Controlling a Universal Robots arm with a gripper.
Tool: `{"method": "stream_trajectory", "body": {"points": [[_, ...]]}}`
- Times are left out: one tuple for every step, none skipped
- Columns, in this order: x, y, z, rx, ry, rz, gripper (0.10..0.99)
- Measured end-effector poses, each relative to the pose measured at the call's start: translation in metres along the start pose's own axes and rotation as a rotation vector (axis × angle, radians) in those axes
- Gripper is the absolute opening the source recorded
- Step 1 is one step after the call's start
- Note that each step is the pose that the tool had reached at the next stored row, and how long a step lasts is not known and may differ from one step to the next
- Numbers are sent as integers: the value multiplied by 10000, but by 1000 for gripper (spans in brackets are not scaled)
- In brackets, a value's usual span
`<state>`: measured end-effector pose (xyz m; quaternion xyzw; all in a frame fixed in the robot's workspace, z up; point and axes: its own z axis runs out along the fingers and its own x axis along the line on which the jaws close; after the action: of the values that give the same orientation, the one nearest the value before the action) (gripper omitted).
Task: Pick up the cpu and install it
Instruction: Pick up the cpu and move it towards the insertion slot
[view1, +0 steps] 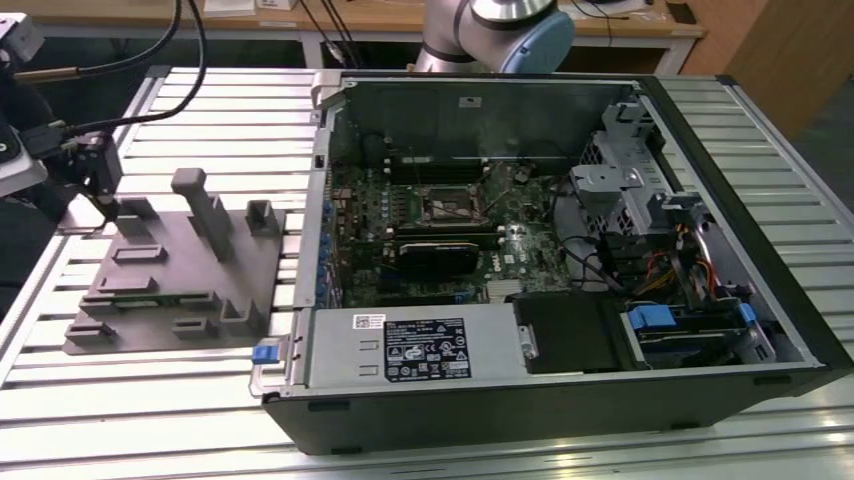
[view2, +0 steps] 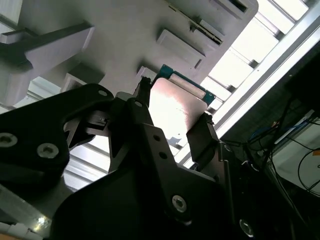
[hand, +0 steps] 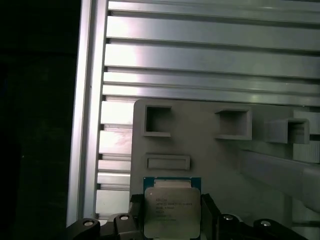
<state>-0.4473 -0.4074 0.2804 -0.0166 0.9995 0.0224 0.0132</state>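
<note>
Two dark fingers press on the cpu, one on each side. So the gripper is closed just as wide as the chip and has hold of it. The cpu has a shiny silver top with tiny print and a thin green rim. It is right over the gray tray, near a flat slot and two small square pockets in it. The chip does not touch the tray but floats above it.

In the exterior view the tray lies on the silver slatted table. The gripper is over the tray's corner at about ten o'clock. The open computer case stands at three o'clock from the tray, just beside it. Inside the case, the green board has a square socket near its middle. The gray and blue arm base stands at twelve o'clock from the case.
</note>
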Motion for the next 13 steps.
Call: {"method": "stream_trajectory", "body": {"points": [[-1,1,-18,0,0,0,541],[-1,2,-34,0,0,0,541],[-1,3,-49,0,1,0,541],[-2,4,-64,0,0,0,541],[-2,4,-79,0,0,0,541],[-3,5,-92,0,0,0,541],[-3,6,-106,0,0,0,541],[-3,7,-121,-1,-1,0,541],[-4,8,-136,0,0,0,541],[-4,8,-150,-1,-1,0,541],[-5,9,-164,0,0,0,541],[-5,9,-177,0,0,-1,541],[-5,10,-191,0,0,0,541]]}}
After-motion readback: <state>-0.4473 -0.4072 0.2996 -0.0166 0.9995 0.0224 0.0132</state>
